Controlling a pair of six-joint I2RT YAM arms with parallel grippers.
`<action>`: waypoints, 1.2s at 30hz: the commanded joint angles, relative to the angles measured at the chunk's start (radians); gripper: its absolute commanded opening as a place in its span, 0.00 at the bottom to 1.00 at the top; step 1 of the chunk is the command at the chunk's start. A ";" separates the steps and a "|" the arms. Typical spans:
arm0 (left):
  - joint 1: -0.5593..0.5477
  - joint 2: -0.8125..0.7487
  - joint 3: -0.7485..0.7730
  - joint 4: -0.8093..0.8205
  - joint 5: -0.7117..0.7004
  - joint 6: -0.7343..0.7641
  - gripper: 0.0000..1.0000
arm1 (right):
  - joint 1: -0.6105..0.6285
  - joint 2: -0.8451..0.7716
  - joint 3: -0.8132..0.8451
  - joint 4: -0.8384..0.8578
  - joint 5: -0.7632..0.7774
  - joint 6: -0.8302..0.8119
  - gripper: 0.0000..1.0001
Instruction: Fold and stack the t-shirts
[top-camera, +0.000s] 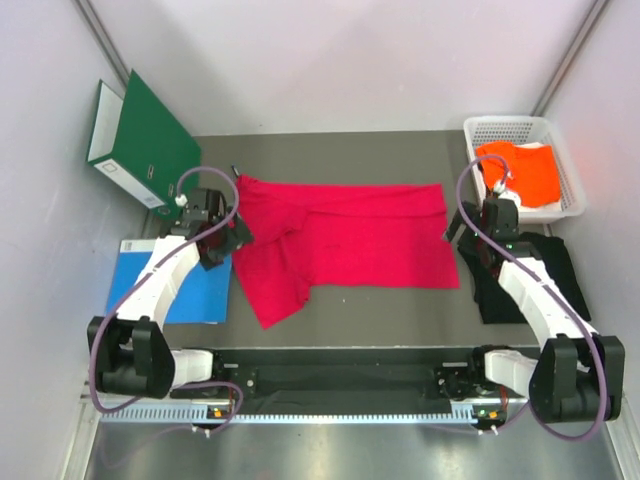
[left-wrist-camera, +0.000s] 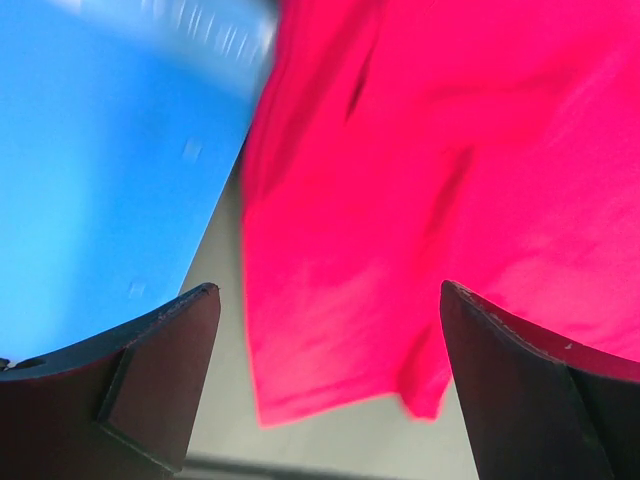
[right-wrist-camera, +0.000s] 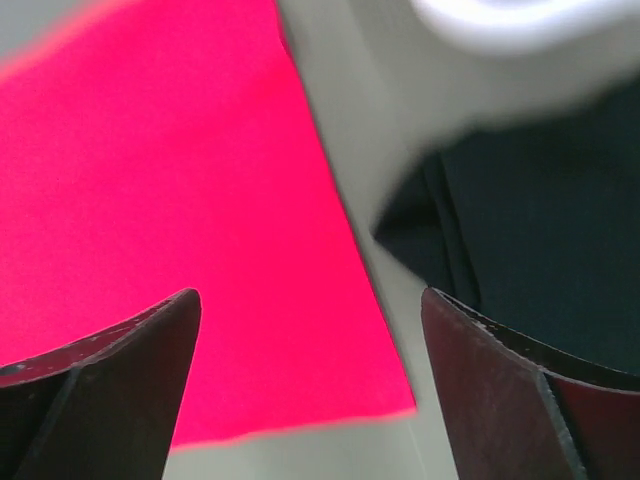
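Observation:
The crimson red t-shirt (top-camera: 345, 240) lies spread flat across the middle of the table, with one sleeve pointing toward the near edge. My left gripper (top-camera: 226, 238) hovers open over its left edge; in the left wrist view the red shirt (left-wrist-camera: 420, 180) lies below the open left gripper (left-wrist-camera: 328, 288), which holds nothing. My right gripper (top-camera: 462, 230) hovers open at the shirt's right edge, its jaws (right-wrist-camera: 308, 294) spanning the red cloth (right-wrist-camera: 180, 200) and bare table. The black t-shirt (top-camera: 540, 275) lies at the right, partly under the right arm. The orange t-shirt (top-camera: 525, 172) sits in the basket.
A white basket (top-camera: 560, 140) stands at the back right. A green binder (top-camera: 145, 140) leans at the back left. A flat blue sheet (top-camera: 185, 290) lies under the left arm. Grey walls close in both sides.

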 joint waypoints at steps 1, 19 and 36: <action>-0.017 -0.040 -0.069 -0.100 0.044 0.012 0.95 | -0.001 -0.027 -0.072 -0.081 -0.025 0.052 0.80; -0.242 0.142 -0.151 -0.127 -0.069 -0.024 0.94 | -0.001 0.194 -0.092 -0.110 -0.062 0.027 0.52; -0.291 0.066 -0.285 -0.109 -0.028 -0.132 0.93 | -0.001 0.235 -0.086 -0.060 -0.159 0.007 0.00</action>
